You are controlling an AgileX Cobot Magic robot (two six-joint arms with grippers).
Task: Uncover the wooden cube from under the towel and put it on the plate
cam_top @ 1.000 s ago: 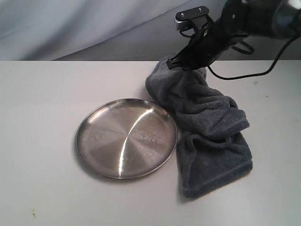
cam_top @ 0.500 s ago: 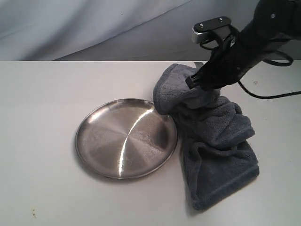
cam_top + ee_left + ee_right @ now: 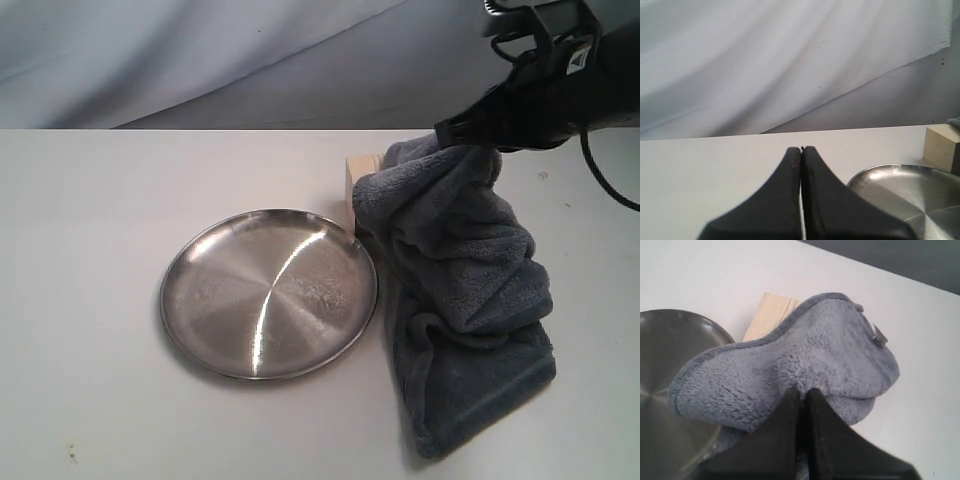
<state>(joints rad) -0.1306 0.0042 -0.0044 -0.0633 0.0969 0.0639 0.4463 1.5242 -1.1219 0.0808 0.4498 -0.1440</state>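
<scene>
My right gripper [image 3: 447, 133] is shut on the far end of the blue-grey towel [image 3: 460, 280] and holds it raised above the table. The towel [image 3: 790, 365] hangs from the pinch and trails toward the near edge. A corner of the pale wooden cube [image 3: 356, 183] shows at the towel's left side, just behind the steel plate [image 3: 268, 291]. In the right wrist view the cube [image 3: 771, 315] peeks out past the towel's hem. My left gripper [image 3: 801, 148] is shut on nothing, high over the table, with the plate [image 3: 905, 192] and the cube [image 3: 941, 146] off to one side.
A white table [image 3: 90, 220] carries everything. A pale draped backdrop [image 3: 200, 50] hangs behind it. The right arm's black cable [image 3: 605, 180] loops above the table's far right.
My right gripper has moved to the right and upward with the towel's end in it. The towel slid off to the right, and a corner of the wooden cube came into sight.
</scene>
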